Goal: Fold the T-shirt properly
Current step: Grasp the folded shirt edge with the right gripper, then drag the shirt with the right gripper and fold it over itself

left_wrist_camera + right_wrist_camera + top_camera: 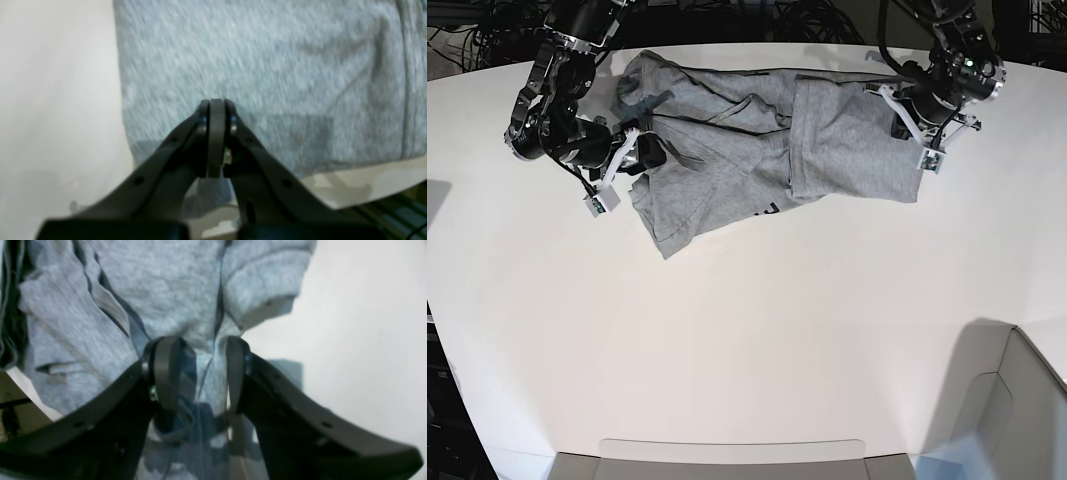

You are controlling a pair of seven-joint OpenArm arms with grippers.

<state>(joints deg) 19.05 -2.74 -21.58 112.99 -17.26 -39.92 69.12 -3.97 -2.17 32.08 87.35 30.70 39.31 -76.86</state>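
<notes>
Left wrist view: we see the left gripper with jaws clenched flat together, nothing between them that we can make out. It sits over a smooth grey panel of the T-shirt, whose straight edge runs down the frame beside the white table; a seam runs down the far right (picture is blurred).

Right wrist view: the right gripper has its jaws spread apart, with rumpled T-shirt fabric and dark seam edges lying in the gap between them. The pads do not pinch the cloth yet. A short sleeve cuff sticks out toward the upper right over the table.

Base view: the T-shirt lies at the far side of the table, long axis running across the frame, partly folded, the right end a neat flat panel, the left end bunched with a flap trailing toward the near left. A bit of black lettering peeks out at the near edge. The right gripper is at the shirt's left end, the left gripper at its right end.
</notes>
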